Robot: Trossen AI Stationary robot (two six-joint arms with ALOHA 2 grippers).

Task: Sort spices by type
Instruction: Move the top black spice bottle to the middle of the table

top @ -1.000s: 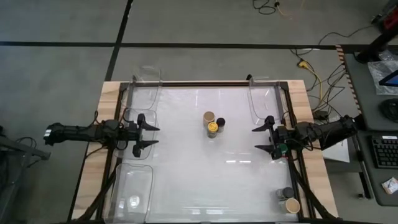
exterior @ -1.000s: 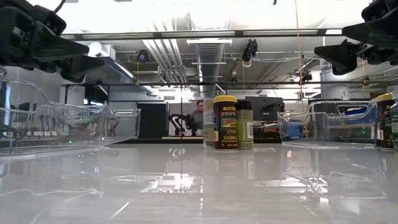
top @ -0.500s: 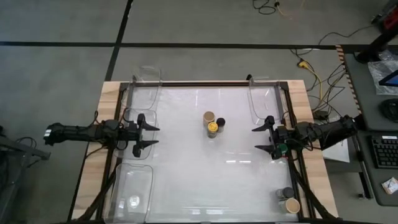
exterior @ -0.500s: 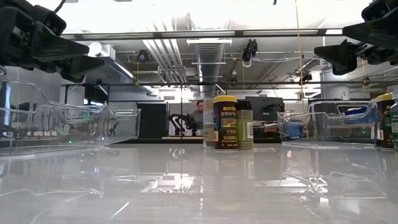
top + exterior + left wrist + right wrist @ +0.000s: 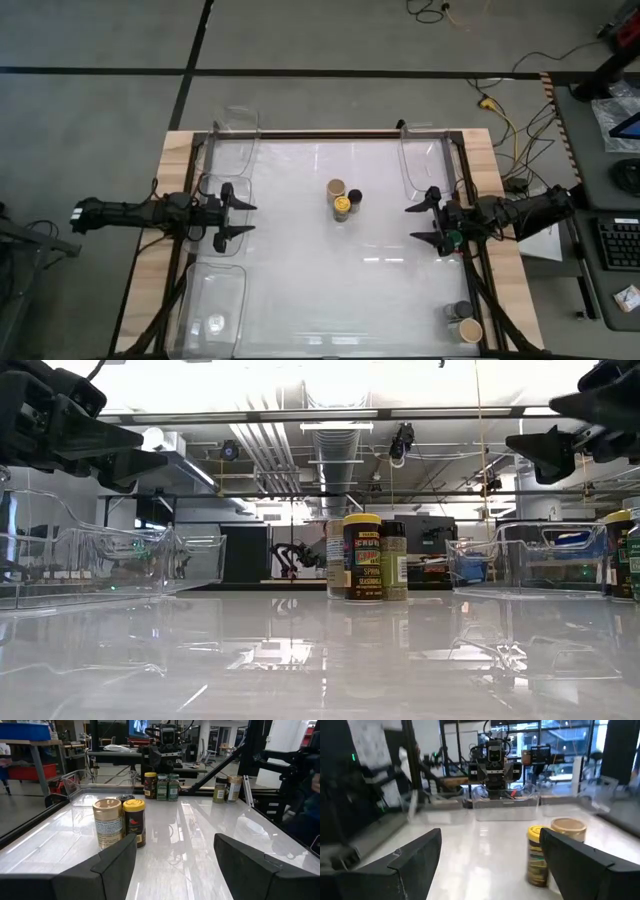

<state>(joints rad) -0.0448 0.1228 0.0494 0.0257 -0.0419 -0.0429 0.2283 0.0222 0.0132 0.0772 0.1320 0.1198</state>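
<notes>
- The left pincer hovers over the left edge of the surface with its fingers spread and nothing between them. It seems parked there so that the middle stays free.
- The right pincer mirrors it at the right edge, fingers also spread and empty, pointing inward toward the centre.
- Near the bottom right corner in the high view, a tan-lidded jar and a grey-lidded jar stand touching, probably already put aside as a sorted pair.
- A clear bin sits at the near left corner; it looks like a drop-off place, and its wall narrows the room there.
- The spices still to be sorted stand as a tight cluster in the middle: a yellow-lidded jar, a tan-topped jar and a black-lidded jar, touching or nearly so. That crowding would likely make slipping a finger between them awkward.
- Around the cluster, the white surface is bare, giving either arm an open approach.
- Farther off, two more clear bins line the back edge at left and right.
</notes>
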